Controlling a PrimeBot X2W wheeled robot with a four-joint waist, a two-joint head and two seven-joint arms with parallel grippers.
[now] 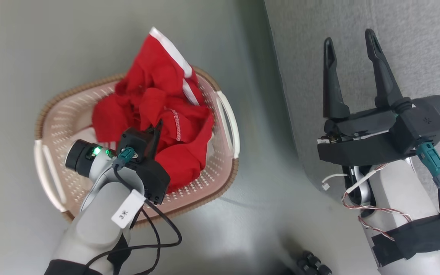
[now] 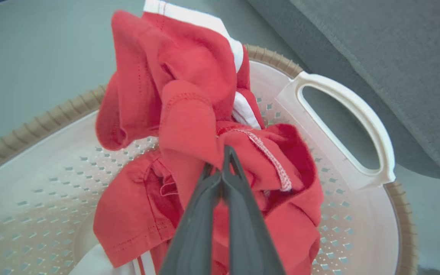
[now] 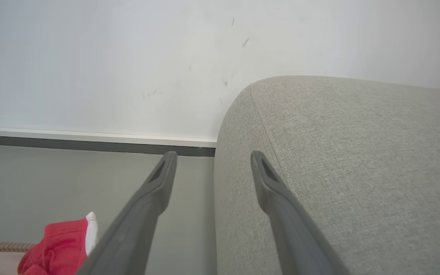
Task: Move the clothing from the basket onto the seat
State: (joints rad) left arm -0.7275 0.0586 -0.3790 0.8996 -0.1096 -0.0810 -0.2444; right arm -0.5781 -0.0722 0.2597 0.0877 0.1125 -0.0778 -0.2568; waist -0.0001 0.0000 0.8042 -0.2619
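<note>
Left gripper (image 2: 220, 162) tight on clothing (image 2: 189, 80)

Home living room: grey fabric sofa (image 3: 357, 160), laundry basket (image 1: 65, 126), plain wall (image 3: 90, 57) with skirting (image 3: 90, 139).

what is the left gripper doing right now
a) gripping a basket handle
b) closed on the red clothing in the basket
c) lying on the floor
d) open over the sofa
b: in the left wrist view the left gripper is pinched shut on a fold of the clothing inside the basket.
</note>
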